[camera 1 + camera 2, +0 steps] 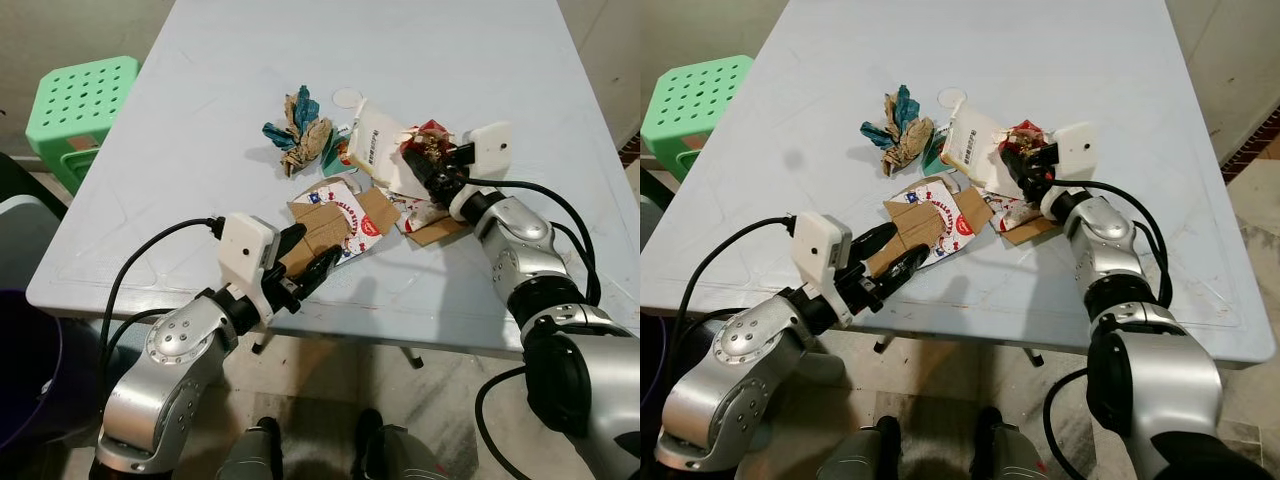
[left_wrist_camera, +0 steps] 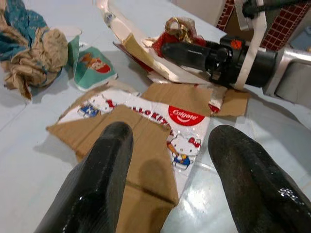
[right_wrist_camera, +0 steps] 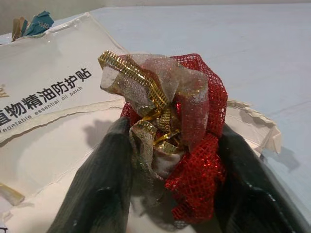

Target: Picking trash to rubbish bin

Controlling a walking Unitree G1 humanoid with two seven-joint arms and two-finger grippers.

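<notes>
Cardboard toothpaste carton (image 1: 335, 222), torn flat and printed with cartoon cats, lies just ahead of my left gripper (image 1: 308, 262), fingers spread empty over its near end. Right of that carton, my right gripper (image 3: 167, 160) clamps the red-and-gold mesh wad (image 3: 187, 131) atop the white pouch (image 1: 382, 140), ready for lifting.

1. The red mesh bundle (image 3: 194, 145) is coarse glittery netting with crinkled gold foil ribbon.
2. The flattened carton (image 2: 141, 141) is matt brown cardboard with a glossy printed face.
3. The white pouch (image 3: 48, 92) looks smooth and slightly shiny.
4. The surface (image 1: 420, 60) is pale and smooth, faintly reflective.
5. The crumpled wrapper (image 1: 298, 130) looks papery, creased.
</notes>
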